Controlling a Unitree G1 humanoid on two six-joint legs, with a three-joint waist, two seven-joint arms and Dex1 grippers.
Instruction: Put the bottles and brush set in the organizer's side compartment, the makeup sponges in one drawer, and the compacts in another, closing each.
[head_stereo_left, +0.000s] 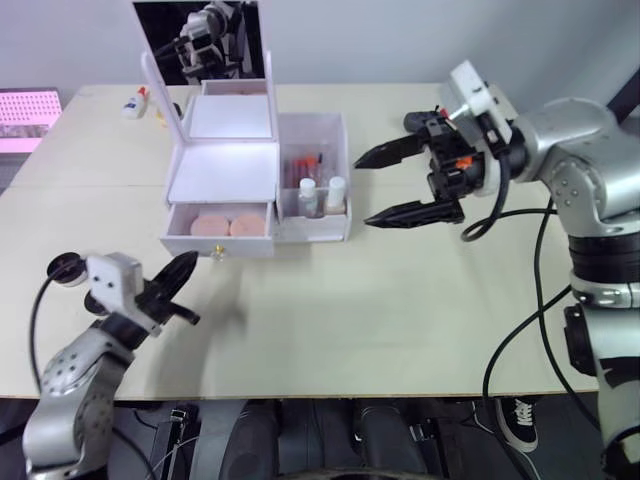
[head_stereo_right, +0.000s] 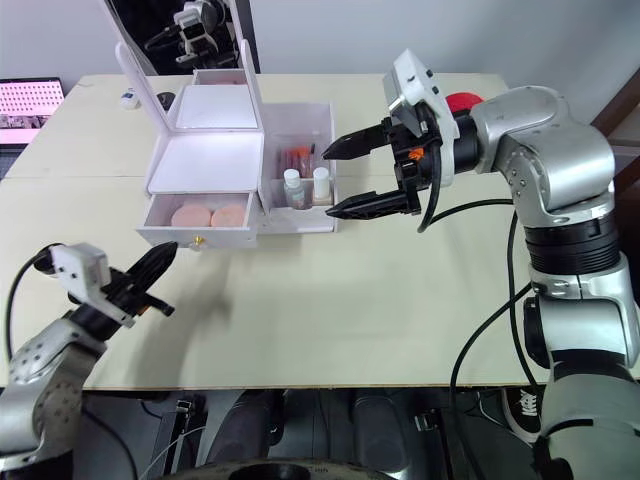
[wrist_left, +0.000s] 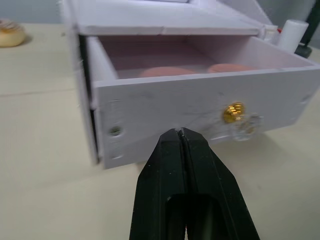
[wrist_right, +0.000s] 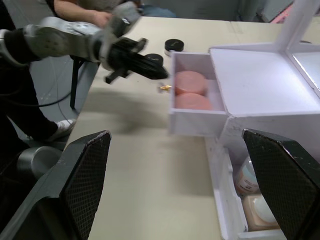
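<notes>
From the head camera we see the white organizer (head_stereo_left: 240, 170) near the worktop's (head_stereo_left: 400, 300) far edge, lid raised, its drawer (head_stereo_left: 218, 232) pulled out with two makeup sponges (head_stereo_left: 226, 225) inside and bottles (head_stereo_left: 320, 195) standing in the side compartment. Our right gripper (head_stereo_left: 400, 185) hovers beside that compartment, jaws spread wide. Our left gripper (head_stereo_left: 182, 272) sits just in front of the drawer. At our left wrist, the jaws are pressed together, close to the drawer front beside its gold knob (wrist_left: 233, 112). Our right wrist view shows the sponges (wrist_right: 190, 90) lying side by side.

Organizer (head_stereo_left: 222, 175) matt white plastic; drawer knob (wrist_left: 233, 112) shiny gold metal
</notes>
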